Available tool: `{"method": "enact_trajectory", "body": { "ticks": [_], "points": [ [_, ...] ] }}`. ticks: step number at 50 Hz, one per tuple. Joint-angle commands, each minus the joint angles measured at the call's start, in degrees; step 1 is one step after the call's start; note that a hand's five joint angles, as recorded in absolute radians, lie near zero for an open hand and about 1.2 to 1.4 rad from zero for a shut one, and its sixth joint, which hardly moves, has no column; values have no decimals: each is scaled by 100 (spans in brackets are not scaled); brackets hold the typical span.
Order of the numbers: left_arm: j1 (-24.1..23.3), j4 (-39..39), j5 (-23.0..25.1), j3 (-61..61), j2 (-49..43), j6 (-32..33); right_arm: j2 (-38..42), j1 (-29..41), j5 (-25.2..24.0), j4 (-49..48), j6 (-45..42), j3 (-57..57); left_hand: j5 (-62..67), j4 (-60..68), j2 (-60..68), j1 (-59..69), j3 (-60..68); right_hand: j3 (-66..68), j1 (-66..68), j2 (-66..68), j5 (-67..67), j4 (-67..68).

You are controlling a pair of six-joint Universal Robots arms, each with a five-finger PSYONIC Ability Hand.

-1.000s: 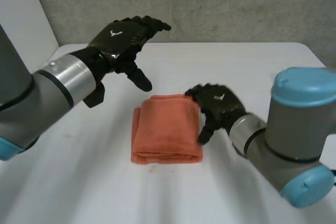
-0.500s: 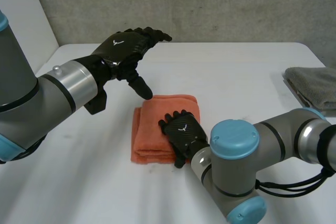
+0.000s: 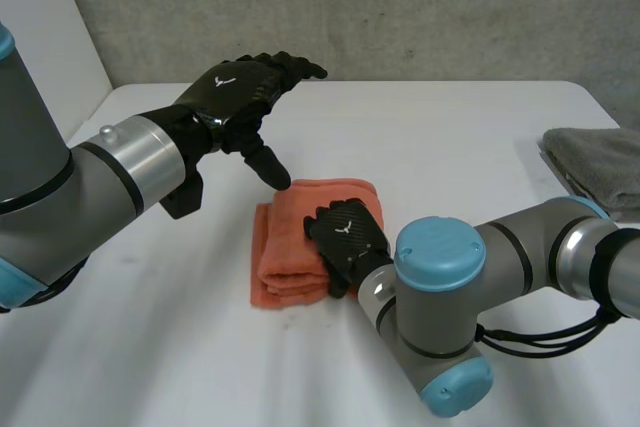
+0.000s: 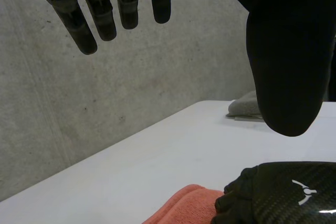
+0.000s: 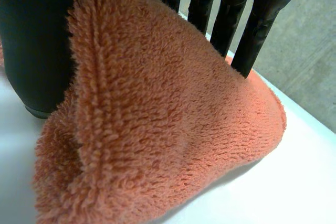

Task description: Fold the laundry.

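Centrally on the white table (image 3: 480,137) lay the folded orange towel (image 3: 290,247), its right side pinched between the right hand's (image 3: 348,237) thumb and fingers, apparently for another fold. The left hand (image 3: 240,87) hovered clear, fingers spread and empty.

My left hand (image 3: 240,87): raised, fingers straight. My right hand (image 3: 348,237): palm down, thumb and fingers pinching the towel (image 3: 283,269).

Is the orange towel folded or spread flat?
Folded: the orange towel is a small thick bundle, layers stacked at its edge, gripped by the right robot hand.
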Motion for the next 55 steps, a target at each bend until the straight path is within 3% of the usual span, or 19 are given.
{"method": "enact_trajectory", "body": {
  "ticks": [1, 2, 6, 13, 18, 25, 30, 35, 41, 43, 50, 55],
  "points": [
    [2, -1, 0, -1, 14, -13, 48, 0, -31, 39, -19, -117, -215, -98, -95, -52, -133, 766, 1278, 774, 1062, 766],
    [2, -1, 0, -1, 14, -13, 74, 0, -31, 40, -19, -117, -215, -98, -95, -52, -133, 1068, 1580, 1076, 1364, 1068],
    [2, -1, 0, -1, 23, -13, 154, -9, -48, 57, -71, -144, -215, -98, -95, -52, -133, 4772, 5284, 4780, 5068, 4772],
    [11, -1, 0, -9, 23, -13, -382, -158, -57, 154, -589, 14, -215, -98, -95, -52, -133, 4783, 5294, 4790, 5079, 4783],
    [11, -1, 0, -9, 23, -13, -664, -728, -241, 382, -1432, 243, -215, -98, -95, -52, -133, 4783, 5294, 4790, 5079, 4783],
    [2, -1, -9, -45, 23, -13, -673, -1906, -944, 400, -2628, 252, -215, -98, -95, -52, -133, 4783, 5294, 4790, 5079, 4783],
    [2, 8, -9, -97, 6, -4, -594, -2864, -1743, 391, -3104, -344, -215, -98, -95, -52, -133, 4783, 5294, 4790, 5079, 4783],
    [2, 8, -9, -115, -38, -4, -348, -3401, -2122, 444, -2911, -1530, -215, -98, -95, -52, -133, 4783, 5294, 4790, 5079, 4783],
    [2, 17, -18, -141, -56, -4, 65, -4060, -2324, 567, -2094, -3262, -198, -81, -78, -35, -116, 4783, 5294, 4790, 5079, 4783],
    [11, 17, -18, -141, -56, -4, 205, -4314, -2604, 593, -1700, -3805, -215, -98, -95, -52, -133, 4783, 5294, 4790, 5079, 4783],
    [11, 17, -18, -212, -56, -13, 671, -5043, -3649, 550, -820, -4441, -215, -98, -95, -52, -133, 4783, 5294, 4790, 5079, 4783],
    [11, 17, -18, -255, -65, -13, 1005, -5589, -4187, 532, -766, -4415, -215, -98, -95, -52, -133, 4783, 5294, 4790, 5079, 4783]
  ]
}}
